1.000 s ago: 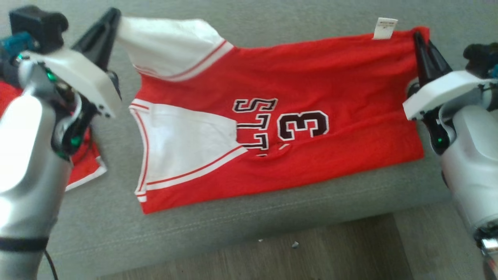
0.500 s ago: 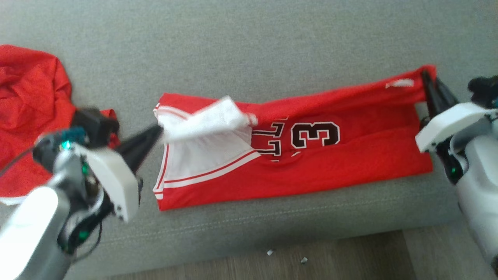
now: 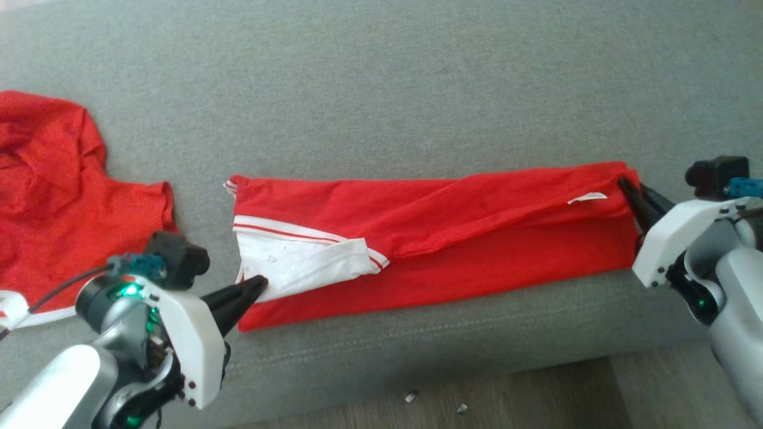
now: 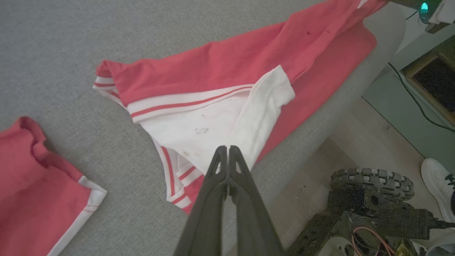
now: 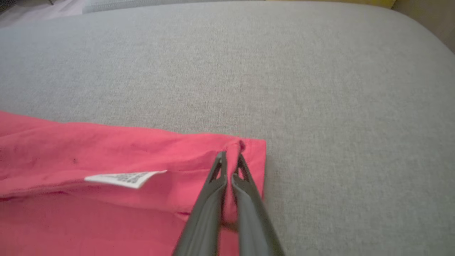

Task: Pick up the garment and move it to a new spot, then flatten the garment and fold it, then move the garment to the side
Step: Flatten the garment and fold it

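The garment (image 3: 429, 238) is a red jersey with white sleeves, lying folded in a long band on the grey sofa cushion (image 3: 381, 89). My left gripper (image 3: 260, 283) is shut on the white sleeve's edge at the band's near left end; the left wrist view shows the closed tips (image 4: 227, 149) on the white cloth of the garment (image 4: 213, 71). My right gripper (image 3: 623, 182) is shut on the red corner at the right end. In the right wrist view a small fold of the garment (image 5: 106, 153) sits pinched between that gripper's tips (image 5: 231, 156), beside a white label (image 5: 122, 177).
A second red garment (image 3: 53, 196) with white trim lies crumpled at the left of the cushion. The cushion's front edge (image 3: 417, 351) runs just below the jersey, with wood floor (image 3: 506, 393) beyond. My wheeled base (image 4: 373, 181) and a person's white shoe (image 4: 437, 185) are on the floor.
Both grippers have come down and toward me with the jersey's far edge, laying it over the near half; the printed number is now covered. The head camera has also tilted.
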Controlling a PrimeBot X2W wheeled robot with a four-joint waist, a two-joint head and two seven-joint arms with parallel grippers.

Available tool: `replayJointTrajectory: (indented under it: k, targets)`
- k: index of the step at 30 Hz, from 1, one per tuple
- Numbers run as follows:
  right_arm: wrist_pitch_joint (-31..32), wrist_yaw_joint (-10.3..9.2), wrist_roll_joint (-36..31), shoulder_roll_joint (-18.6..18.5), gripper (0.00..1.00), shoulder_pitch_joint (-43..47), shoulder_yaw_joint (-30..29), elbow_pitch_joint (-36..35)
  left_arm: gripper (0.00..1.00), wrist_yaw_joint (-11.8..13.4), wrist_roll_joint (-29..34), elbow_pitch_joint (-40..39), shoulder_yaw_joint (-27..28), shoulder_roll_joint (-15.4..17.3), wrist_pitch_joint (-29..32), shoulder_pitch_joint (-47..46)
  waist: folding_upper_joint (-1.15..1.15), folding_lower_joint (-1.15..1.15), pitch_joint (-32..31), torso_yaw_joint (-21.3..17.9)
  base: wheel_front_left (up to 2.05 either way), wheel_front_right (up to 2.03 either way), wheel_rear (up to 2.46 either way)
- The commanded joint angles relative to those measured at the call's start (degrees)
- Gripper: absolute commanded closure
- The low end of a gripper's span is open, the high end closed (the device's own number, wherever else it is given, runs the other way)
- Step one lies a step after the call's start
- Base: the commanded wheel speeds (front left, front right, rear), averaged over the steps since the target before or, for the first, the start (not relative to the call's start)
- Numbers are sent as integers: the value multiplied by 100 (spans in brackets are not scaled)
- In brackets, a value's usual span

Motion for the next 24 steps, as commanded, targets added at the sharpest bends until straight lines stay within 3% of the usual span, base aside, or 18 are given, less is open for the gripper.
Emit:
replayJointTrajectory:
  k: [1, 2, 4, 5, 6, 7, 8, 15, 24]
  targets:
    - [145, 19, 106, -197, 100, 134, 84, -255, 100, 35, -7, -189, 238, 243, 30, -131, 0, 0, -17, -22, 0, 0, 0]
    - [301, 19, 152, -238, 100, 192, 117, -340, 100, 34, -21, -176, 212, 244, 53, -101, 0, 0, -30, -34, 0, 0, 0]
    - [524, 19, 210, -326, 0, 287, 130, -507, 100, 53, -42, -141, 162, 242, 109, -34, 0, 0, -58, -53, 0, 0, 0]
    - [601, 19, 243, -358, 0, 325, 93, -574, 100, 57, -33, -135, 135, 239, 114, -7, 0, 0, -71, -60, 0, 0, 0]
    - [667, 19, 261, -384, 0, 362, 59, -641, 57, 72, -22, -128, 117, 224, 99, 19, 0, 0, -86, -65, 0, 0, 0]
    - [726, 19, 267, -410, 0, 399, 31, -712, 7, 85, -10, -119, 101, 211, 82, 46, 0, 0, -100, -69, 0, 0, 0]
    - [774, 19, 258, -440, 0, 426, -14, -772, 0, 117, -22, -96, 99, 193, 78, 76, 0, 0, -119, -71, 0, 0, 0]
    - [802, 19, -67, -413, 0, 537, -674, -1098, 0, 392, -22, -34, 388, 53, -325, 49, 0, 0, -252, -47, 0, 0, 0]
    - [-138, 19, -524, 466, 0, 960, -1825, -1853, 0, 906, -100, 277, 1083, -810, -1945, -16, 0, 0, -523, -35, 0, 0, 0]
